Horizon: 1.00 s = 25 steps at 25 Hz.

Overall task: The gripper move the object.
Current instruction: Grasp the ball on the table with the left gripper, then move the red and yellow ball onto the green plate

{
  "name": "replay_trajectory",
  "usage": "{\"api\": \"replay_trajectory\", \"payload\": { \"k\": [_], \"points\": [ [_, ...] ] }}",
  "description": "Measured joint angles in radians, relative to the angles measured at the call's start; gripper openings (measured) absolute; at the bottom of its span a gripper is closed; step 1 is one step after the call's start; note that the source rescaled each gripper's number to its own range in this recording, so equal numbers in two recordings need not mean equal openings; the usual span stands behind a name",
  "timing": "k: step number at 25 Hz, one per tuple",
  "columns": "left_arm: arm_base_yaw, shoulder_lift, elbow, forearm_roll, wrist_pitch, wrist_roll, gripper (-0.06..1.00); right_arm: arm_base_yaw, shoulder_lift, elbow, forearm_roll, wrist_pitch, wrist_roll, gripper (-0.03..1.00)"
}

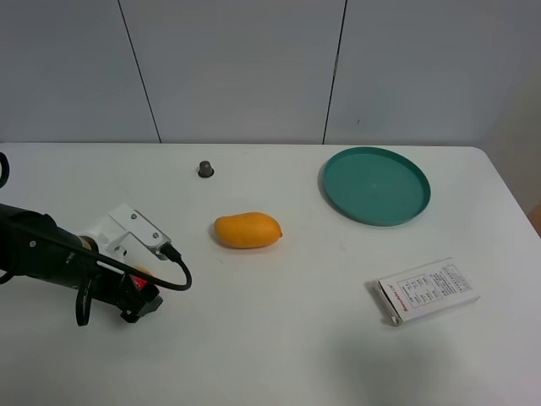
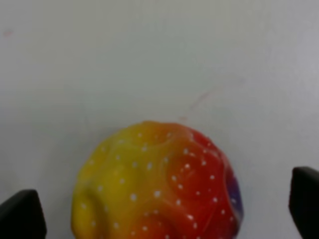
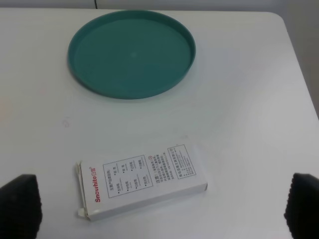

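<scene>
Here, at the left side of the white tabletop (image 1: pixel 279 355), the left hand (image 1: pixel 140 296) sits low over the ball (image 2: pixel 154 184), a small dimpled sphere in yellow, orange and red with a purple patch and white specks. The left wrist camera shows this hand spread wide. Its two black fingertips (image 2: pixel 20 216) stand on either side of the ball, with bare tabletop between each tip and the ball's surface, so neither touches it. From the high camera the ball is almost wholly hidden beneath the arm's white bracket (image 1: pixel 135 224) and black cable (image 1: pixel 173 275), with only slivers of colour showing. Toward the middle, an orange mango (image 1: pixel 247 230) lies on its side, well apart from the hand. A small grey knob (image 1: pixel 205 168) stands beyond it, near the far edge. Farther right, a round teal plate (image 1: pixel 375 186) rests toward the back of the tabletop. A white printed box (image 1: pixel 427 290) lies flat in front of it, closer to the near edge. The right hand (image 3: pixel 160 206) is outside the high camera's view. Its own wrist camera shows its black fingertips far apart, gripping nothing, above the box and plate.
</scene>
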Motion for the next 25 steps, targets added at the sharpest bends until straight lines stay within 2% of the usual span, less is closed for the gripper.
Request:
{"api": "replay_trajectory", "payload": {
  "k": [12, 14, 15, 18, 19, 25],
  "points": [
    [0.000, 0.056, 0.000, 0.001, -0.034, 0.000, 1.00, 0.000, 0.000, 0.000, 0.000, 0.000, 0.000, 1.00],
    [0.000, 0.056, 0.000, 0.001, -0.035, 0.000, 0.95, 0.000, 0.000, 0.000, 0.000, 0.000, 0.000, 1.00],
    [0.000, 0.056, 0.000, 0.001, -0.036, 0.000, 0.71, 0.000, 0.000, 0.000, 0.000, 0.000, 0.000, 1.00],
    [0.000, 0.056, 0.000, 0.002, -0.038, -0.003, 0.09, 0.000, 0.000, 0.000, 0.000, 0.000, 0.000, 1.00],
    [0.000, 0.054, 0.000, 0.002, -0.038, -0.004, 0.00, 0.000, 0.000, 0.000, 0.000, 0.000, 0.000, 1.00],
    [0.000, 0.054, -0.023, 0.001, 0.011, -0.007, 0.01, 0.000, 0.000, 0.000, 0.000, 0.000, 0.000, 1.00]
  ]
}}
